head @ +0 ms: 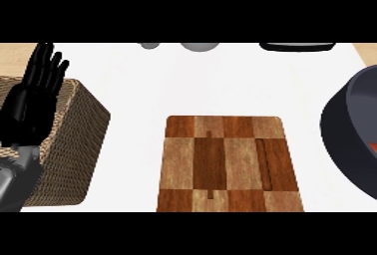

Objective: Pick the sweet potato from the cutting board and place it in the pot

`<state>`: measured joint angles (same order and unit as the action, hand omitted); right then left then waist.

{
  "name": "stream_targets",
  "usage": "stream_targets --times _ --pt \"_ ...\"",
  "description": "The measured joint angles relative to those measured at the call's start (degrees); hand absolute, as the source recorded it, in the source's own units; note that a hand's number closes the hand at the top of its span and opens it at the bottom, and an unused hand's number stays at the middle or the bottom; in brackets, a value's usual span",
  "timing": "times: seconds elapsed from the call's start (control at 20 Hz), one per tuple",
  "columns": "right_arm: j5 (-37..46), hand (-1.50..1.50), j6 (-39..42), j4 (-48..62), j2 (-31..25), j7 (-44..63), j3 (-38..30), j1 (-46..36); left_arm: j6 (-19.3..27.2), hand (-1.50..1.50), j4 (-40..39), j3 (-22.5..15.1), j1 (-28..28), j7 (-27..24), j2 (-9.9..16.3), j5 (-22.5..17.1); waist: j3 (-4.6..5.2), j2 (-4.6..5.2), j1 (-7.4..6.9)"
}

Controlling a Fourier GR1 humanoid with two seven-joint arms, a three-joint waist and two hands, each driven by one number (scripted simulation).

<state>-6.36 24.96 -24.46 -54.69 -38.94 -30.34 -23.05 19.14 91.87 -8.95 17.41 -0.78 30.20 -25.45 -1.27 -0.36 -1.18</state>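
Although nothing on this counter carries a readable label or brand, the items are easy to tell apart by shape and colour. The left hand (37, 87) shows at about nine o'clock in the head view, black, with its fingers (46, 64) straight, held together and pointing up toward twelve o'clock; they are released and grasp nothing. Its grey forearm (15, 174) comes in from the lower left edge at about eight o'clock, and the hand stands in front of a woven wicker basket (74, 149) that fills the left side; whether the hand touches the basket cannot be told. The right hand shows nowhere in the view. At the centre, running down toward six o'clock, lies the cutting board (230, 162), a checkered wooden board of light and dark squares, its top bare. At three o'clock the dark pot (346, 134) is cut off by the right edge, with only part of its rim and wall in view. Inside it, right at the edge near four o'clock, a small orange-red patch shows, which appears to be the sweet potato (372, 147), though too little is visible to be sure. Along the top, near twelve o'clock, sit two small grey rounded objects (199, 46) and, toward one o'clock, a dark rounded item (298, 47), all on the white counter (221, 84).
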Motion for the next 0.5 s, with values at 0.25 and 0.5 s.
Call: stream_targets --times 0.25,0.5 --pt "-0.9 -1.5 1.2 5.0 -3.8 -0.9 -2.1 1.1 0.5 0.0 0.9 -0.2 -0.3 0.5 -0.2 -0.1 0.02 0.2 -0.19" --pt "-1.6 -1.5 2.3 7.6 -6.6 -0.8 -3.3 1.8 0.4 0.0 0.8 0.0 -0.1 0.3 0.1 -0.3 -0.03 0.44 -0.19"
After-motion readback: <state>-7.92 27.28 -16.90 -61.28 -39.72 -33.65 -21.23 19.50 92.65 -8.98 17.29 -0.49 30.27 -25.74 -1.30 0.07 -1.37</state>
